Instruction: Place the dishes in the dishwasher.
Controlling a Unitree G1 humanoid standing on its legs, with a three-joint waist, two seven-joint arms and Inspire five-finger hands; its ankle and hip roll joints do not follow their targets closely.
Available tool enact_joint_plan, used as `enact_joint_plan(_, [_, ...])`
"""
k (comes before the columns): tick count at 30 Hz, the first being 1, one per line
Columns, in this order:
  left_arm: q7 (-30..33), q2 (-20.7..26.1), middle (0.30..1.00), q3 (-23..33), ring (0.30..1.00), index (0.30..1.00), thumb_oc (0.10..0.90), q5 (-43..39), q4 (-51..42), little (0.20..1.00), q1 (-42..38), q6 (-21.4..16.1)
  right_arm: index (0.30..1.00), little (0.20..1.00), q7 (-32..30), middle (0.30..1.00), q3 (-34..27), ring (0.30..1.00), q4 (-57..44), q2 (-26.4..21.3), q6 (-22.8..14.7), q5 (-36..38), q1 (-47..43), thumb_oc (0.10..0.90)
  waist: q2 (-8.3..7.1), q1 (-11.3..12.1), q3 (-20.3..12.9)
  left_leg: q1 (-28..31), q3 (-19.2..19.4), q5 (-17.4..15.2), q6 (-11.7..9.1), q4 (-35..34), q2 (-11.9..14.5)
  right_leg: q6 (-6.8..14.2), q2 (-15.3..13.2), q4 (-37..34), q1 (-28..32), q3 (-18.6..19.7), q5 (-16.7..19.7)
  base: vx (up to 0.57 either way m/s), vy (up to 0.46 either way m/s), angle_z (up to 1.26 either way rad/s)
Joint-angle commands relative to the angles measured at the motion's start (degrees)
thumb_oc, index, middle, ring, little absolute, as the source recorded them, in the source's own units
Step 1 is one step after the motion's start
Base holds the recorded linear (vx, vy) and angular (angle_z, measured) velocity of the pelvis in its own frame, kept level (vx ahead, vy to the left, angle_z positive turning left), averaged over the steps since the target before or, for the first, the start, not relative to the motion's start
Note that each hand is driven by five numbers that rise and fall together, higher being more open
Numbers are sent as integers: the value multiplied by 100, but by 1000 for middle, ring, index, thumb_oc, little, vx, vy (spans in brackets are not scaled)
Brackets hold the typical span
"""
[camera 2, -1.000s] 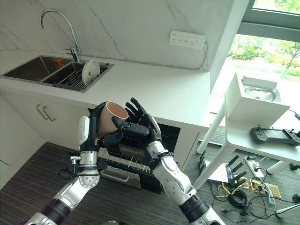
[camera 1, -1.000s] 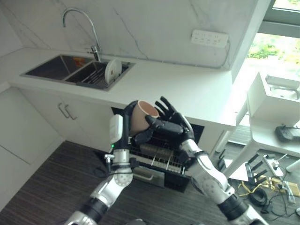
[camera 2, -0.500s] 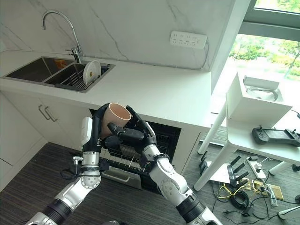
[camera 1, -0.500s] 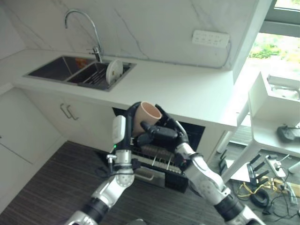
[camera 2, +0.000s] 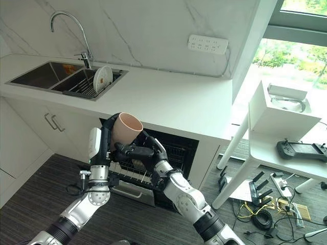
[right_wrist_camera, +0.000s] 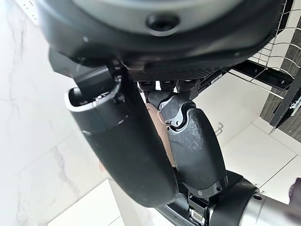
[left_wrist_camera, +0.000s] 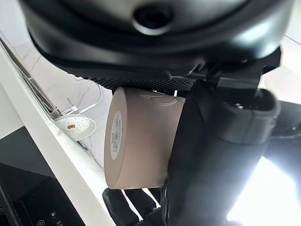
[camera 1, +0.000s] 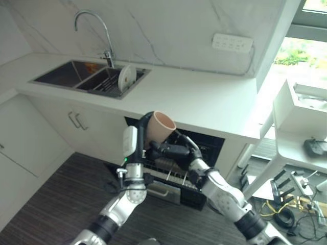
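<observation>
Since a second ago the right hand [camera 2: 137, 151] has dropped from beside the cup's rim to under its base, fingers still spread, apparently for a handover. Open dishwasher with its wire rack [camera 2: 173, 153] sits beneath the white countertop [camera 2: 168, 102]. Tan ceramic cup [camera 2: 124, 130] is held aloft, tilted, left hand [camera 1: 143, 133] wrapped round it.

The right robot hand [camera 2: 137, 151], spread wide beside the cup [camera 2: 125, 130] a second ago, is now lowered, still spread, against the cup's underside, next to the left robot hand [camera 2: 106, 138], whose grip on the cup is kept.
</observation>
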Motion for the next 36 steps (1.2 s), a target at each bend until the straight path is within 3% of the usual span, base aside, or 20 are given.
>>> enact_joint_plan(1, [-90,-4,300,-403,300,300,400,40,-271,300,-1034,-491,900,900,481,900,-8,900,-25,532,-238,-58,-1069,800,-104,117,-269,419,-298,-407,-241,-146,89,643,-224,-439,625,392,-366,29,7,5])
enact_joint_plan(9, [-74,-234,300,-759,300,300,400,-70,-13,300,-1200,-465,900,900,421,900,30,900,187,782,-359,-17,-1536,800,-115,176,-257,421,-345,-415,-231,-146,64,610,-222,-439,664,381,-391,12,3,4])
enact_joint_plan(18, [-189,-370,300,-912,300,300,400,-474,59,300,-1163,-595,900,900,155,900,-99,900,342,945,-993,-140,-1729,800,-85,241,-260,416,-399,-414,-218,-146,48,599,-236,-439,703,357,-403,5,9,6])
enact_joint_plan(30, [-595,-599,300,-1046,300,300,400,-1098,65,300,-1152,-1272,900,900,-19,900,-267,900,297,1091,-1908,116,-1814,800,-38,237,-235,412,-389,-415,-194,-146,43,589,-248,-439,707,361,-397,0,1,1])
enact_joint_plan(36, [-421,-502,300,-1272,300,300,400,-479,45,300,-1305,-877,900,900,-41,900,-283,900,318,1183,-1994,908,-1743,800,-10,225,-234,391,-392,-415,-180,-146,26,604,-268,-439,702,363,-394,0,0,0])
